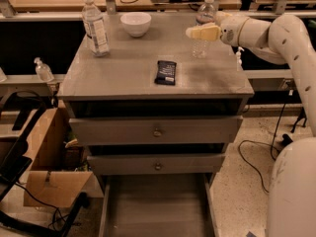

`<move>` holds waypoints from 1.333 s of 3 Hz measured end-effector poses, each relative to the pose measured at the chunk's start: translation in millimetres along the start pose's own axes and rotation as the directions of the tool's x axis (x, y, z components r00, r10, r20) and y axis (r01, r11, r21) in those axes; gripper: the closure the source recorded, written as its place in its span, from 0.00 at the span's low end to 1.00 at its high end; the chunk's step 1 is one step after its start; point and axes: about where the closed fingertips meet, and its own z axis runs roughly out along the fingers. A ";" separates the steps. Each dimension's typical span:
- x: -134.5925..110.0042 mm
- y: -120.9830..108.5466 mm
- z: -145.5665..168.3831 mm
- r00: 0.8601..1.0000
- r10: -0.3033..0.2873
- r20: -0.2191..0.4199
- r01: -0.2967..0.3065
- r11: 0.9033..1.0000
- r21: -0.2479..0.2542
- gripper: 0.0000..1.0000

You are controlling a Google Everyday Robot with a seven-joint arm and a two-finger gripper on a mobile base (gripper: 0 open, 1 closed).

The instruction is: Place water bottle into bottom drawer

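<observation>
The water bottle (201,45), slim, clear and ribbed with a white cap, stands upright at the back right of the grey cabinet's top (123,78). My gripper (201,32) reaches in from the right at mid-bottle height and overlaps the bottle's middle in this view. I cannot tell whether it touches the bottle. The bottom drawer (157,206) is pulled out at the foot of the cabinet, a plain grey tray with nothing in it.
A stouter bottle with a large white label (95,26) stands back left, a white bowl (136,23) back centre, and a dark packet (166,72) mid-top. The two upper drawers with knobs (157,131) are closed. A cardboard box (47,172) and cables lie on the floor to the left.
</observation>
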 end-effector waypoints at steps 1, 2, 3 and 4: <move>-0.2 -2.6 7.1 1.000 0.006 0.005 -0.006 1.000 -0.002 0.36; 0.1 -0.5 10.1 1.000 0.007 0.005 -0.007 1.000 -0.007 0.59; 0.8 1.6 13.1 1.000 0.008 0.005 -0.008 1.000 -0.012 0.82; 1.3 3.7 16.2 1.000 0.009 0.005 -0.009 1.000 -0.016 1.00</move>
